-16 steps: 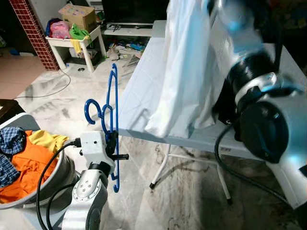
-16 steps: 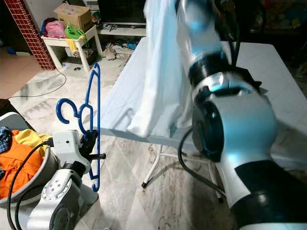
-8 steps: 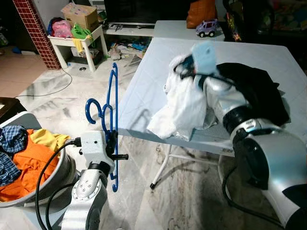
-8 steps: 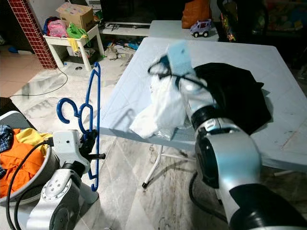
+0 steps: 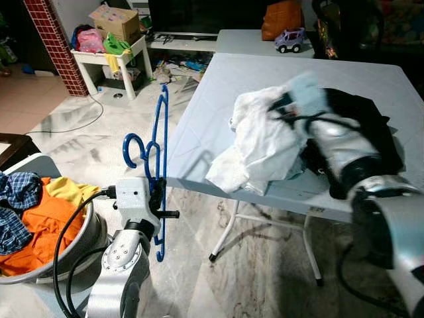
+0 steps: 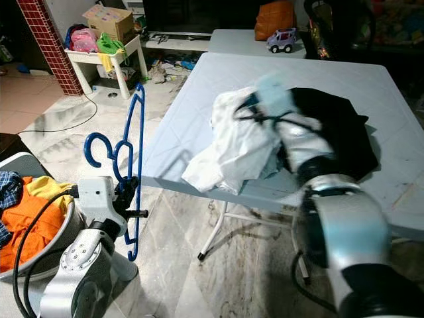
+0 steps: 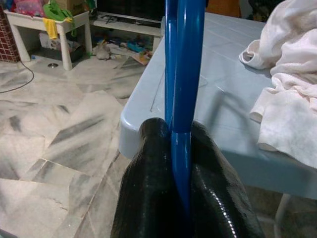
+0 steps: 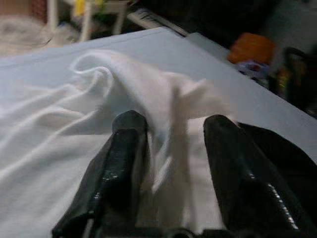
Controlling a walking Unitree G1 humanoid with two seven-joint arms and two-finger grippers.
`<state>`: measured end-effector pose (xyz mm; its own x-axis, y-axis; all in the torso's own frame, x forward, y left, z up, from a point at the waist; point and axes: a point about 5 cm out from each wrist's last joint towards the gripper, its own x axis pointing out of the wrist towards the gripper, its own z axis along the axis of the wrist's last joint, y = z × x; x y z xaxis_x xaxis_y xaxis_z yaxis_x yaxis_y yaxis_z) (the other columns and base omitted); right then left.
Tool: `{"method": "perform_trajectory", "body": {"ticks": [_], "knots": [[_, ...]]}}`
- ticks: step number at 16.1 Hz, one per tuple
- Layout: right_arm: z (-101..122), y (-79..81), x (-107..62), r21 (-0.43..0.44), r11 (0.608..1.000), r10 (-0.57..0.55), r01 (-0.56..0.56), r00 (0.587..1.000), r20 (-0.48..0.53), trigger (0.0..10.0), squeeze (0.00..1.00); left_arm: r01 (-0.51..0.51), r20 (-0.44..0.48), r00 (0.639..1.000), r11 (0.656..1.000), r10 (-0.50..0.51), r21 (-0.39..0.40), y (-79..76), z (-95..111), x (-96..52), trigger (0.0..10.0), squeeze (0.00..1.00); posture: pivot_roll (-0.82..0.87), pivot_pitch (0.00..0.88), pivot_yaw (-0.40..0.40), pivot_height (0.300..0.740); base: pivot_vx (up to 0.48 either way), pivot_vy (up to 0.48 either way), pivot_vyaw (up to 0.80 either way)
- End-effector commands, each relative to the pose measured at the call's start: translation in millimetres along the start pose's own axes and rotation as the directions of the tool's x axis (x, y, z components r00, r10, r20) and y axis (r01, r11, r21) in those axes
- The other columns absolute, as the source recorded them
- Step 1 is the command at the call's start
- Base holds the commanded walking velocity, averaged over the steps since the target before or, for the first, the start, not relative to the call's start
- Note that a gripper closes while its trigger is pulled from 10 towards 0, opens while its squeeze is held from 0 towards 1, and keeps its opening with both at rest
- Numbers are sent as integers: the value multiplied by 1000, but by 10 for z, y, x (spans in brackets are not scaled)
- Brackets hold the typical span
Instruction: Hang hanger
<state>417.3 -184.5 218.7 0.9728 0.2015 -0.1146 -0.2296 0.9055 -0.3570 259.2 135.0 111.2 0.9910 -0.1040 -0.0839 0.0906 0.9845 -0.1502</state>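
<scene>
Left gripper (image 7: pixel 181 148) clamps blue hanger (image 5: pixel 156 165) just off the table edge (image 5: pixel 199 179).

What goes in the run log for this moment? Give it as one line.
left gripper: shut on blue plastic hanger, upright beside table | right gripper: open around white cloth garment on light grey folding table

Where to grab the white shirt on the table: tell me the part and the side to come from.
Probably the raised fold at the top of the white shirt, from above. It stands up between the right gripper's open fingers, while the rest lies flat on the table or droops over its near edge.
</scene>
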Motion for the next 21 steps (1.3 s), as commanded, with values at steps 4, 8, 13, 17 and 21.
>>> {"method": "perform_trajectory", "body": {"ticks": [4,8,13,17,21], "knots": [[-268,33,-94,192,981,18,-30,998,61,10000,1000,1,13,1000,1000,-1,14,33,7,-1,10000,0,12,0,37,740,0,0,0],[-321,70,-167,264,952,117,-153,983,145,10000,1000,11,12,1000,1000,-11,18,30,9,33,10000,0,-8,0,48,740,0,0,0],[-355,-41,-331,238,927,240,-290,946,217,10000,1000,24,11,1000,999,-24,21,36,4,68,10000,0,-18,0,65,740,0,0,0],[-419,113,-552,168,788,553,-593,800,232,10000,1000,25,18,1000,999,-26,34,53,27,78,10000,0,-12,0,63,740,0,0,0],[-616,310,-736,183,634,734,-751,660,162,10000,1000,26,20,999,999,-26,34,31,14,82,10000,0,-11,0,62,740,0,0,0]]}}
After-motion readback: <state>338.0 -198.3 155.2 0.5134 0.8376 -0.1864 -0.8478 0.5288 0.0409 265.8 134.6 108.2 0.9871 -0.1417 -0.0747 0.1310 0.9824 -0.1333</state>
